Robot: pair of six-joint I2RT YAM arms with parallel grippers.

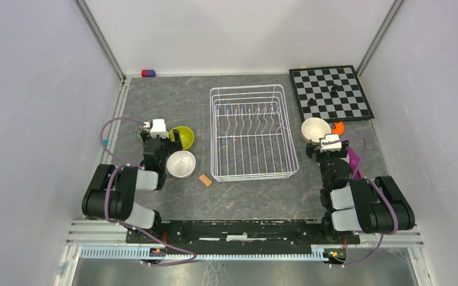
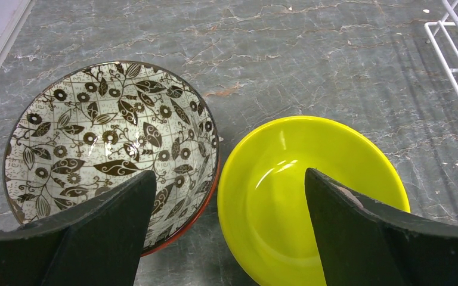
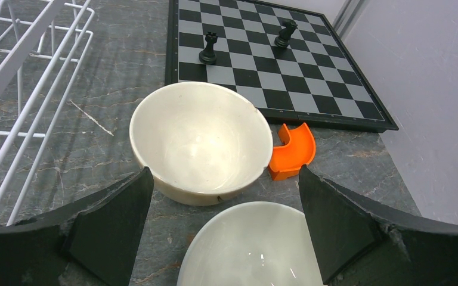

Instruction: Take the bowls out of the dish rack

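Holding left gripper [image 2: 229, 179] wide open over lime-green round ceramic bowl [image 2: 274, 196], lying left of white wire dish rack [image 1: 254, 176] at frame centre; spreading right gripper [image 3: 225, 174] wide above plain white round ceramic bowl [image 3: 256, 250], right of rack.

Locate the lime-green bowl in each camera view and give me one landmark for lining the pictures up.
Top external: the lime-green bowl sits left of the white wire dish rack, just beyond a white bowl.
Left wrist: the lime-green bowl fills the lower centre-right, beside the leaf-patterned bowl.
Right wrist: not in view.
Shared landmark: the dish rack, top right corner in the left wrist view; the dish rack is at the left edge in the right wrist view.
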